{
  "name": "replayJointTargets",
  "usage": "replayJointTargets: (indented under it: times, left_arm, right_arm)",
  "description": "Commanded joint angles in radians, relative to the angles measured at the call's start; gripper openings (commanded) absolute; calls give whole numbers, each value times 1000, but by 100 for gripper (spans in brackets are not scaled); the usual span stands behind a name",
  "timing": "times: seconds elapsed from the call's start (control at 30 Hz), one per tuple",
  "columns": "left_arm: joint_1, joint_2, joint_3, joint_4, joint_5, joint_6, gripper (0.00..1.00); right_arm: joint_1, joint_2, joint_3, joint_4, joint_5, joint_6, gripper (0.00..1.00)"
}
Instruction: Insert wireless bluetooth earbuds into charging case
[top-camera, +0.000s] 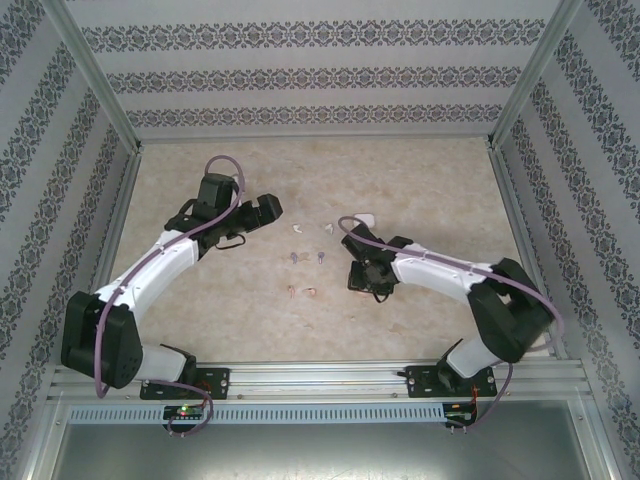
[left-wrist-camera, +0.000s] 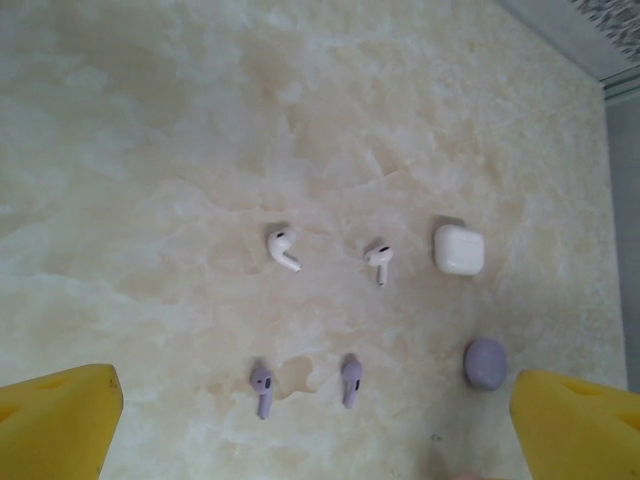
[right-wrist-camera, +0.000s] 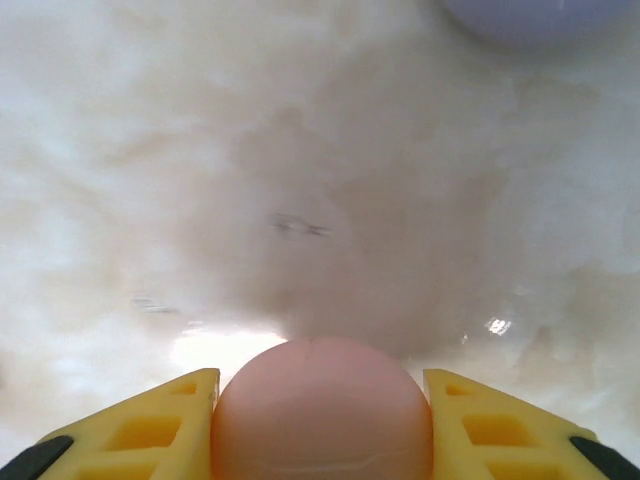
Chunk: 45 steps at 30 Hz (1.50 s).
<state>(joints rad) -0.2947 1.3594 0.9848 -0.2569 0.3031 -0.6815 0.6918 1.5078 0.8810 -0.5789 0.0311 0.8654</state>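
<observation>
My right gripper (right-wrist-camera: 320, 392) is shut on a rounded pink charging case (right-wrist-camera: 322, 425), which sits between the yellow fingers (right-wrist-camera: 150, 425), low over the table. From above, this gripper (top-camera: 366, 283) is right of the earbuds. A purple case (right-wrist-camera: 530, 12) lies just ahead of it. My left gripper (left-wrist-camera: 315, 410) hangs open and empty above the table, and from above it (top-camera: 268, 208) is at the upper left. Below it lie two white earbuds (left-wrist-camera: 283, 249) (left-wrist-camera: 379, 260), two purple earbuds (left-wrist-camera: 262, 388) (left-wrist-camera: 351, 379), a shut white case (left-wrist-camera: 459, 249) and the purple case (left-wrist-camera: 485, 362). Two pink earbuds (top-camera: 291, 291) (top-camera: 311, 292) lie nearest the bases.
The marbled beige tabletop (top-camera: 200, 320) is fenced by metal rails and patterned walls (top-camera: 300, 75). Bare table spreads behind the earbuds and to the left and right of both arms.
</observation>
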Motion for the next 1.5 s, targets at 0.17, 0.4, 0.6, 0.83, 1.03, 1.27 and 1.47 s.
replayJointTargets:
  times: [0.17,0.4,0.6,0.83,1.03,1.27,1.47]
  left_arm:
    - [-12,-9,-219,582,134,-44,99]
    - [-27,20,-315,862,152,-105,99]
    - [-75,63,-309,922,168,-64,100]
    - [-125,126,-280,926,205,14,90]
    - [-149,184,-225,902,248,62,74]
    - [-162,239,-182,901,284,74,63]
    - [-169,280,-157,906,290,76,57]
  right_arm:
    - [-77,-21,207,216,-69,258,36]
    - [-117,93,236,514,-88,678,35]
    - [-91,124,254,561,-26,828,35]
    - [-93,137,255,602,-61,847,36]
    - [-85,141,250,610,-74,840,36]
    - [-78,149,245,619,-77,839,36]
    - [-79,146,243,622,-82,836,36]
